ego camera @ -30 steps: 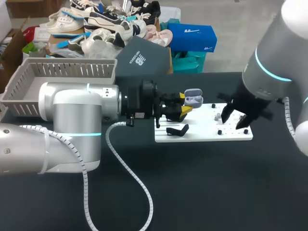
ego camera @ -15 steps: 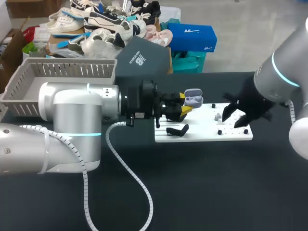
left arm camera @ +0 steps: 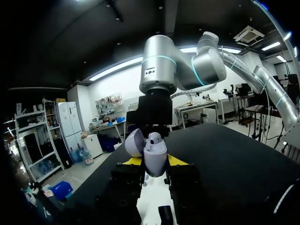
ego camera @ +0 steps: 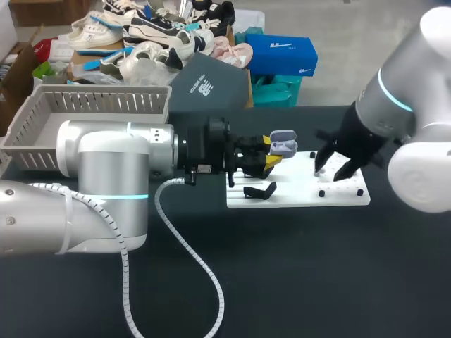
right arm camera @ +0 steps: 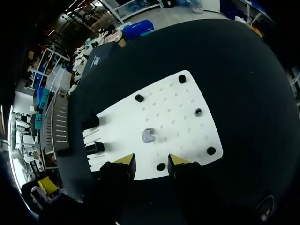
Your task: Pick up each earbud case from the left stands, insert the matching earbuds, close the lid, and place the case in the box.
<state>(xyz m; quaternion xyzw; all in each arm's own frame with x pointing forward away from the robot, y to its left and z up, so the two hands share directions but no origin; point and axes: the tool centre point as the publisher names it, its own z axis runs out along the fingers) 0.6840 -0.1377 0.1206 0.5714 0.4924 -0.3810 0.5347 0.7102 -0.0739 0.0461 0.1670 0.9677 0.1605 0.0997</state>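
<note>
Earbud case [ego camera: 283, 146] at frame centre: hold level, pinched in left gripper [ego camera: 270, 151]; lower right gripper [right arm camera: 151, 160], fingers spread, squarely over loose earbud [right arm camera: 148, 136] on white board [right arm camera: 122, 126].

This is a robotics lab arranged as a test bench. A black table [ego camera: 282, 282] carries a white perforated fixture plate [ego camera: 296, 201] with black pegs [ego camera: 321, 193] and stands [ego camera: 259, 190] on it. A silver left arm [ego camera: 113, 183] and right arm [ego camera: 384, 116] flank the plate, the left trailing a ribbed cable hose [ego camera: 204, 267]. A grey slatted basket [ego camera: 99, 91] sits well left of the plate.
</note>
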